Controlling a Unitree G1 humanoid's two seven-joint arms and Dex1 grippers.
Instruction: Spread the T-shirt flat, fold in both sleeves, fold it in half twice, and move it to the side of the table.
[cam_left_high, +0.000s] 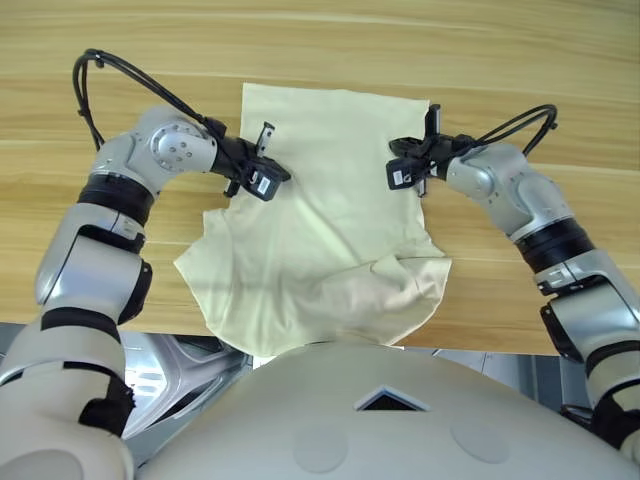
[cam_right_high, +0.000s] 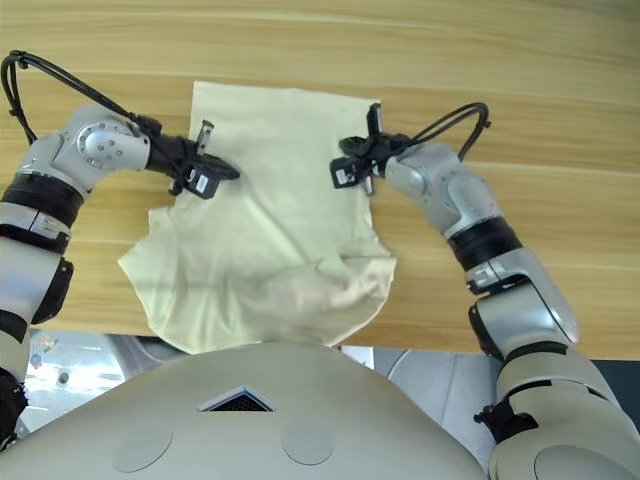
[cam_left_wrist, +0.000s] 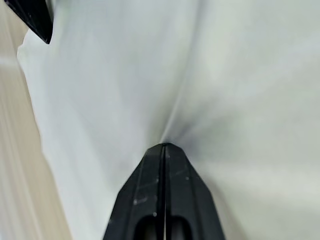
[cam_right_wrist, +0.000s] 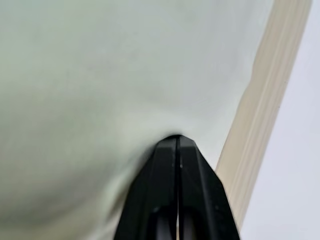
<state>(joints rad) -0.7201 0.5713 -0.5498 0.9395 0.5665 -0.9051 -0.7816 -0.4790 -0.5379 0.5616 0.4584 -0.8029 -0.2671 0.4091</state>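
A pale yellow T-shirt (cam_left_high: 320, 240) lies on the wooden table (cam_left_high: 120, 60), its far part fairly flat and its near part rumpled at the table's front edge. My left gripper (cam_left_high: 268, 178) sits at the shirt's left side, shut, with cloth pinched between its fingers (cam_left_wrist: 162, 150); a crease runs out from the tips. My right gripper (cam_left_high: 412, 172) is at the shirt's right edge, also shut on the fabric (cam_right_wrist: 176, 139). The T-shirt (cam_right_high: 270, 230) bunches into folds near the right sleeve.
Bare wooden table (cam_right_high: 520, 60) stretches beyond and to both sides of the shirt. The table's front edge (cam_left_high: 480, 345) runs close under the shirt's near hem, with the floor below it. Black cables (cam_left_high: 120, 75) loop above both wrists.
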